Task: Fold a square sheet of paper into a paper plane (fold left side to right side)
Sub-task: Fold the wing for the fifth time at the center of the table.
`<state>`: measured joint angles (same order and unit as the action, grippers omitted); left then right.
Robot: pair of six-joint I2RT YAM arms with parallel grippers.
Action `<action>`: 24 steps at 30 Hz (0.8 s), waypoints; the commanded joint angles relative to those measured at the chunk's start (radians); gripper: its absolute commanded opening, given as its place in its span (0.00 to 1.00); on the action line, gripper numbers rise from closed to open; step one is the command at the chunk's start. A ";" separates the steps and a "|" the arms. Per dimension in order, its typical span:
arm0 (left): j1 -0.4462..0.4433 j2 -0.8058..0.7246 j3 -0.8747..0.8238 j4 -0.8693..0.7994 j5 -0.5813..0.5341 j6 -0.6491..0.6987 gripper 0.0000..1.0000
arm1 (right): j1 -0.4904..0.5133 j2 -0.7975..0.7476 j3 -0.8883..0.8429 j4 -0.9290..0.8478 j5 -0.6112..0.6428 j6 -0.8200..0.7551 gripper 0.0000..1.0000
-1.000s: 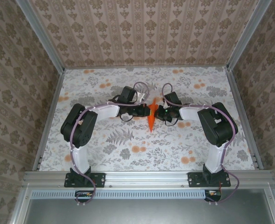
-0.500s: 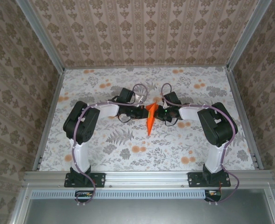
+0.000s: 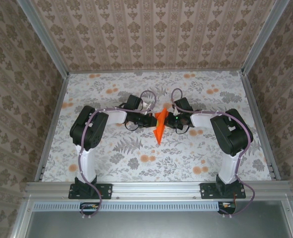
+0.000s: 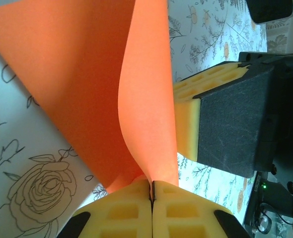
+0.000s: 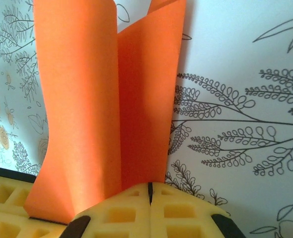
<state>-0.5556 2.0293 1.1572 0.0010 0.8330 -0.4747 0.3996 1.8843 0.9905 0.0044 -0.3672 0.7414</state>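
The square sheet of paper (image 3: 159, 128), bright orange and creased into a narrow pointed paper plane shape, stands up from the middle of the table with its tip toward the near edge. My left gripper (image 3: 152, 120) meets it from the left and my right gripper (image 3: 170, 121) from the right. In the left wrist view the yellow pads of the left gripper (image 4: 151, 184) are shut on the bottom edge of a curved flap of the paper (image 4: 146, 99). In the right wrist view the right gripper (image 5: 150, 187) is shut on the darker flap of the paper (image 5: 146, 99).
The floral tablecloth (image 3: 136, 89) lies under everything. Patterned walls and an aluminium frame (image 3: 54, 119) box the table in on three sides. In the left wrist view the right gripper's black finger (image 4: 236, 119) with its yellow pad sits just behind the paper.
The paper has spread from a slim dart into a wider, opened shape, and its upper part is lowered. The left arm's elbow has shifted to the right. Both grippers stay at the paper.
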 commanded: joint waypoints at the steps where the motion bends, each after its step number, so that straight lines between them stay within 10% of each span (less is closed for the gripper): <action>1: 0.001 -0.012 0.004 0.018 0.041 0.028 0.07 | 0.006 -0.004 -0.035 -0.009 -0.013 -0.014 0.09; 24: -0.066 -0.043 0.036 0.004 0.051 0.002 0.08 | -0.104 -0.233 -0.195 0.120 -0.071 -0.012 0.48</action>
<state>-0.6090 1.9961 1.1603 0.0036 0.8536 -0.4751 0.2996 1.6707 0.8131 0.0711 -0.3985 0.7147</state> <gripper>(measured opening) 0.076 0.472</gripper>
